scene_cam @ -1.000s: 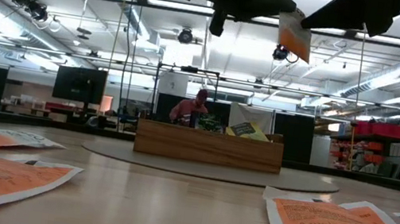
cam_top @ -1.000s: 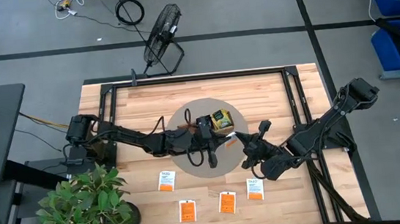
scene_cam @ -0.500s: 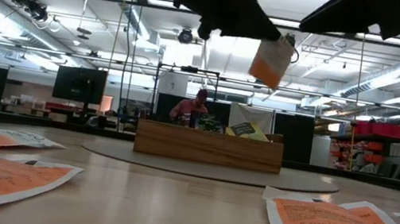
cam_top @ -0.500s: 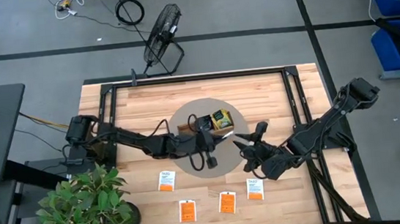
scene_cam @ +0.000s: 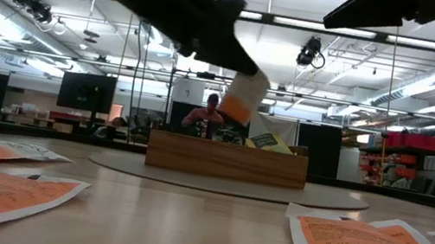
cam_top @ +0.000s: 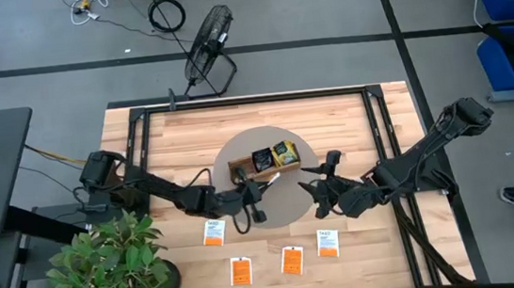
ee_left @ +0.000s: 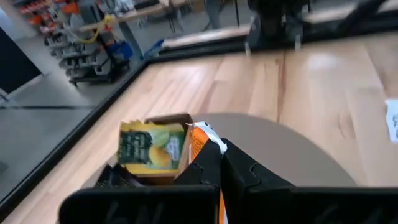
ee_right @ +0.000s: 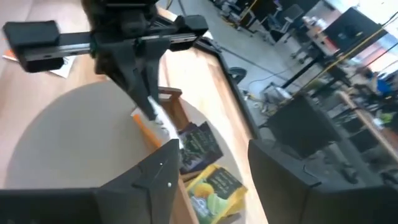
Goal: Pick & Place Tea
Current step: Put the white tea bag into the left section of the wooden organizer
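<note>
A potted plant [cam_top: 108, 267] and a floor fan [cam_top: 206, 39] flank the wooden table [cam_top: 162, 144].

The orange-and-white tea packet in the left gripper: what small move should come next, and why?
Probably carry it on toward the wooden tray and lower it. The left gripper pinches the orange-and-white packet in the air just above that tray, while the right gripper stands open, holding nothing.

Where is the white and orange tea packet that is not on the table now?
The white and orange tea packet hangs from the shut left pincer above the round grey mat, beside the wooden tray.
</note>
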